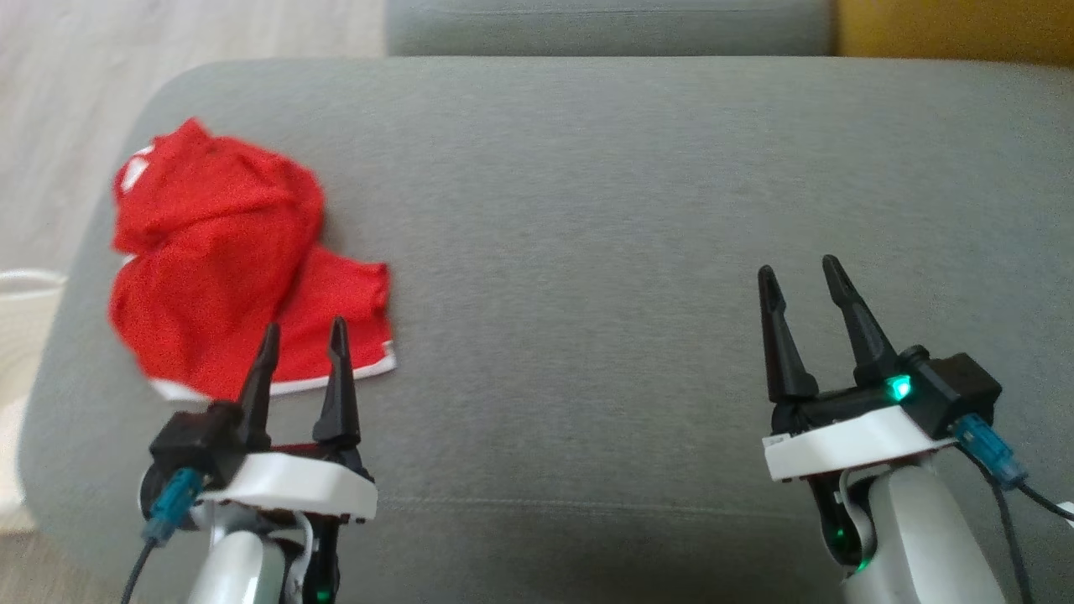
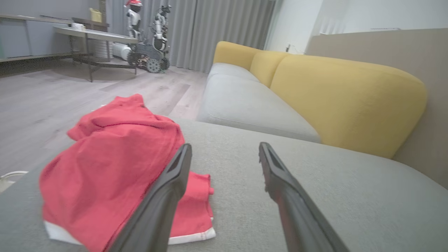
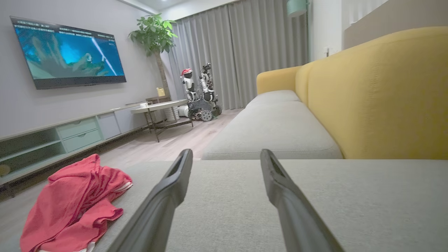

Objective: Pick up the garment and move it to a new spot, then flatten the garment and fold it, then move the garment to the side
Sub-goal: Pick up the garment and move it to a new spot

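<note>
The garment point(image 1: 218, 260) lies bunched at the cushion's point(image 1: 587, 210) left end, close to its edge. The left hand point(image 1: 304, 325), empty and spread wide, hovers at the cushion's left front. The right hand point(image 1: 798, 265), likewise wide and empty, is at its right front. A shallow pinch could catch one layer only, or nudge the heap off that edge.

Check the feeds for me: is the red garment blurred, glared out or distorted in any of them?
Head view: red garment soft-edged and slightly smeared, light even, no glare. Left wrist view: garment washed towards pink, near fingers out of focus. Right wrist view: garment fairly crisp at lower left, television bright but not blown out.
</note>
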Robot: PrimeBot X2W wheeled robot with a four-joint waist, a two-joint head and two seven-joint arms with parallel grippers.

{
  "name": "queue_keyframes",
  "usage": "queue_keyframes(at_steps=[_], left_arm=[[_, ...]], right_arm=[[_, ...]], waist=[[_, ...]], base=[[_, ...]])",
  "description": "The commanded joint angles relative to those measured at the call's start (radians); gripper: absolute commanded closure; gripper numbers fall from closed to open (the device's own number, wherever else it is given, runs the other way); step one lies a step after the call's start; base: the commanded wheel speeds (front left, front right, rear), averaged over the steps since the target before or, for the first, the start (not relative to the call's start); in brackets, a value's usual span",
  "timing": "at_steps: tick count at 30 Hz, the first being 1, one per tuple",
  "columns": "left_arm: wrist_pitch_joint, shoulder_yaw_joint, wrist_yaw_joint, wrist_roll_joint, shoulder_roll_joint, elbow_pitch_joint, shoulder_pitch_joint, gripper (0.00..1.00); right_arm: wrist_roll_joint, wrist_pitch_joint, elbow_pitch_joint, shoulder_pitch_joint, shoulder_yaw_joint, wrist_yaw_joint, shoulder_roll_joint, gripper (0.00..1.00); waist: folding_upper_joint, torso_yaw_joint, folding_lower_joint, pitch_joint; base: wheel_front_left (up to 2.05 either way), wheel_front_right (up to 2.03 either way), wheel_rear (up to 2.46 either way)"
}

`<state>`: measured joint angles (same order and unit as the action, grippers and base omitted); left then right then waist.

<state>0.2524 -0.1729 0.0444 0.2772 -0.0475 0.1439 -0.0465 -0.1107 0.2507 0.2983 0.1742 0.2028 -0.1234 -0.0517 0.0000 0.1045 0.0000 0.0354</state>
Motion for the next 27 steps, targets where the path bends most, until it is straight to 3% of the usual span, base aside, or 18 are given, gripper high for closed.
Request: queue_keyframes(at_steps=[1,13,20,27], left_arm=[[0.009,0.044,0.005,0.007,-0.003,-0.049,-0.048,0.0],[0.009,0.077,0.012,0.0,-0.003,-0.083,-0.014,0.0],[0.009,0.077,0.011,-0.003,-0.003,-0.086,0.006,0.0],[0.009,0.089,0.01,-0.005,-0.003,-0.091,0.014,0.0]], right_arm=[[0.004,0.011,-0.025,0.047,0.029,-0.007,0.001,0.0],[-0.012,0.01,-0.006,0.033,0.075,-0.007,0.001,0.0],[-0.025,0.011,0.003,0.025,0.084,-0.007,0.001,0.0],[-0.037,0.011,0.008,0.022,0.091,-0.007,0.001,0.0]], waist=[[0.0,0.064,0.0,0.009],[0.0,0.276,0.0,0.006],[0.0,0.332,0.0,-0.002],[0.0,0.331,0.0,-0.003]], base=[[0.0,0.0,0.0],[0.0,0.0,0.0],[0.0,0.0,0.0],[0.0,0.0,0.0]])
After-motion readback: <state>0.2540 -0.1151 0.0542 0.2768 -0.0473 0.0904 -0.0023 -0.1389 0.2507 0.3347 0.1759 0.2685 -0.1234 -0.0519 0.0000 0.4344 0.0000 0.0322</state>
